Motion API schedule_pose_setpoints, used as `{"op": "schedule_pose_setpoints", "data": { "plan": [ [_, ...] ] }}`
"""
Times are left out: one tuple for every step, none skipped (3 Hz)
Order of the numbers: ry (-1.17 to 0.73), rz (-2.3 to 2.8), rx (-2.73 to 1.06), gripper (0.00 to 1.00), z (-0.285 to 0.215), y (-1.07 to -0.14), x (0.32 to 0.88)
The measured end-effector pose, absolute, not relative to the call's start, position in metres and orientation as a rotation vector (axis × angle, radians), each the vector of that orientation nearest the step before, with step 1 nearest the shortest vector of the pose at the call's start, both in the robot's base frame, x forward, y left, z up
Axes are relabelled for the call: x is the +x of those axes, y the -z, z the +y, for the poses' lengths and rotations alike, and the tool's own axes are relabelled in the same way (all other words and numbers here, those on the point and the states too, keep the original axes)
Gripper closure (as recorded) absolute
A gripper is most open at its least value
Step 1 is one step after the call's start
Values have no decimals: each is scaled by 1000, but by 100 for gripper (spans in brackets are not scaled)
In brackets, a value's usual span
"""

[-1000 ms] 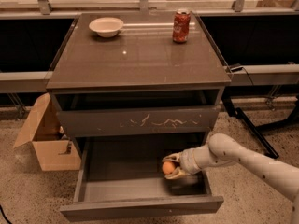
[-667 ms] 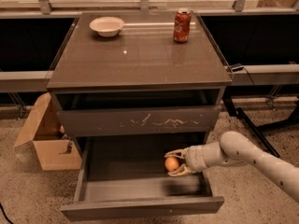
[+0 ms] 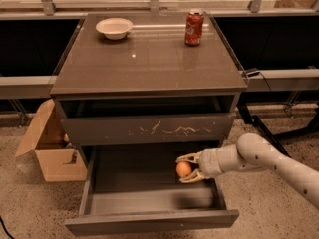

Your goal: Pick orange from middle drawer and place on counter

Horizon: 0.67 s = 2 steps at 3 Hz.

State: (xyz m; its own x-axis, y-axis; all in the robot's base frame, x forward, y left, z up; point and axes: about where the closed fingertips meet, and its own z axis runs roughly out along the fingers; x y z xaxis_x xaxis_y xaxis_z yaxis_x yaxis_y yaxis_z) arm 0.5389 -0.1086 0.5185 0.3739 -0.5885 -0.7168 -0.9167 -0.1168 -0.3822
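Now that the orange (image 3: 183, 170) sits slightly higher than a second ago, lift-off has started. The hand (image 3: 180, 170) is at the right side of the open middle drawer (image 3: 139, 185), fingers (image 3: 188, 158) closed above and below the fruit. The orange is still inside the drawer, under the scratched drawer front (image 3: 149, 129). Next, I'd judge: pull clear, then raise it to the counter (image 3: 144, 63). Avoid the bowl (image 3: 114, 27) and the can (image 3: 194, 28).

Counter (image 3: 149, 63) glossy, reflective; orange (image 3: 183, 170) smooth; middle drawer (image 3: 139, 180) floor matt; hand (image 3: 182, 169) in drawer, pale, maybe plastic.
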Motion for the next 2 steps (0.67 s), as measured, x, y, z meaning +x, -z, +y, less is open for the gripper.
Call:
{"op": "schedule_pose_setpoints", "data": {
  "plan": [
    [-494, 1325, -1790, 100, -111, -575, 551],
    [-471, 1334, -1788, 100, -112, -626, 555]
  ]
}}
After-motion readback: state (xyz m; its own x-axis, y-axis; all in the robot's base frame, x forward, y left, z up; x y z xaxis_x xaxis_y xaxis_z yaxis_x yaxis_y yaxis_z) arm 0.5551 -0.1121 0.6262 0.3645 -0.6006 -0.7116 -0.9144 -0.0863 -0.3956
